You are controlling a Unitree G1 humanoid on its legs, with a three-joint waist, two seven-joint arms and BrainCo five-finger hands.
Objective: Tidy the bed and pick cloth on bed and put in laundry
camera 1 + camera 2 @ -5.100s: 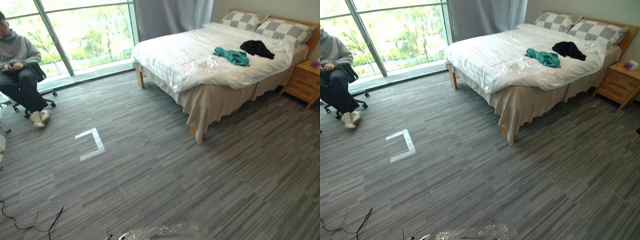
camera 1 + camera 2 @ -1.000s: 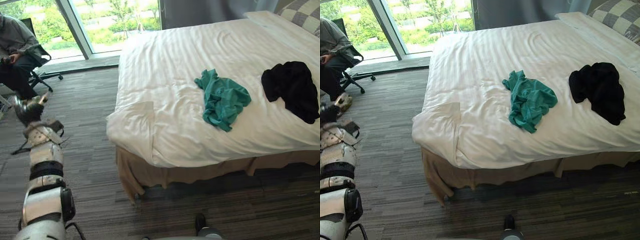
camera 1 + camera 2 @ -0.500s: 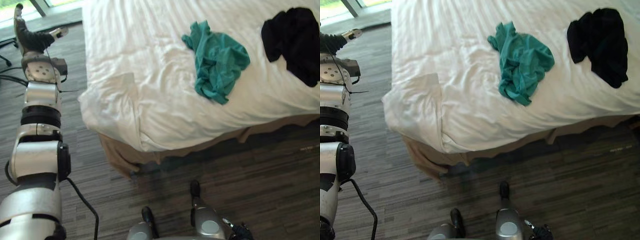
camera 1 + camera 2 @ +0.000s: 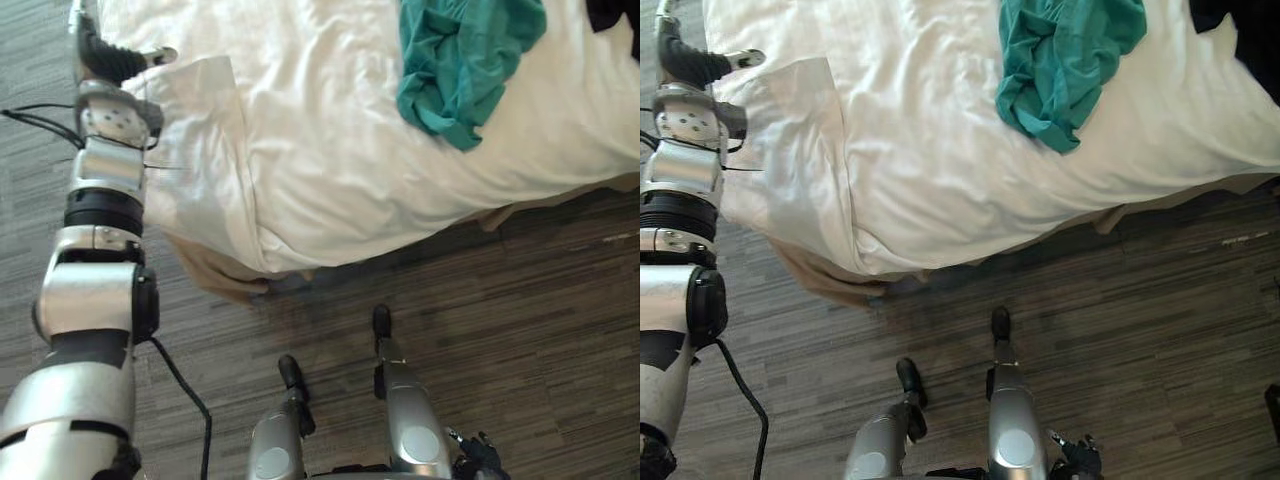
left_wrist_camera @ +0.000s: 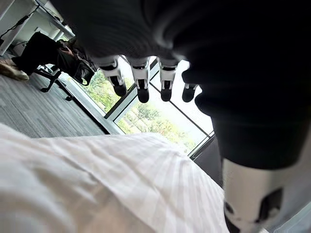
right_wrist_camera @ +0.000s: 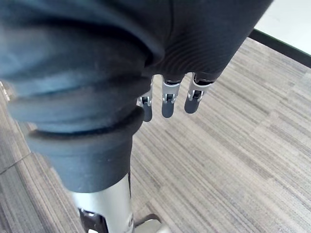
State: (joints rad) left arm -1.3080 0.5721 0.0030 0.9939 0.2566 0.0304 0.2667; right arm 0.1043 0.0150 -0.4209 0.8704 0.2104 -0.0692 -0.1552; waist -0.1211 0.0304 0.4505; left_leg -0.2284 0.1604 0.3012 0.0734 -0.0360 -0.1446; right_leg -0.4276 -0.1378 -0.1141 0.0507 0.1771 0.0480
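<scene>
The bed's white duvet [image 4: 330, 150] is rumpled, with a folded-over flap at its near left corner. A crumpled teal cloth [image 4: 465, 60] lies on it at the upper right. A black cloth [image 4: 1240, 30] lies further right, cut off by the view's edge. My left hand [image 4: 100, 50] is stretched out at the duvet's left corner. Its fingers [image 5: 142, 85] are straight, hold nothing and hover just above the duvet [image 5: 97, 184]. My right hand [image 6: 167, 99] hangs over the floor with straight fingers, also holding nothing.
A beige bed skirt [image 4: 215, 270] hangs below the duvet's corner. Grey striped floor [image 4: 520, 300] runs along the bed's near side. A person [image 5: 48, 53] sits on an office chair by the tall window [image 5: 146, 116] beyond the bed.
The camera has tilted down and come closer to the bed. My left hand has moved from over the floor beside the bed to the duvet's left corner.
</scene>
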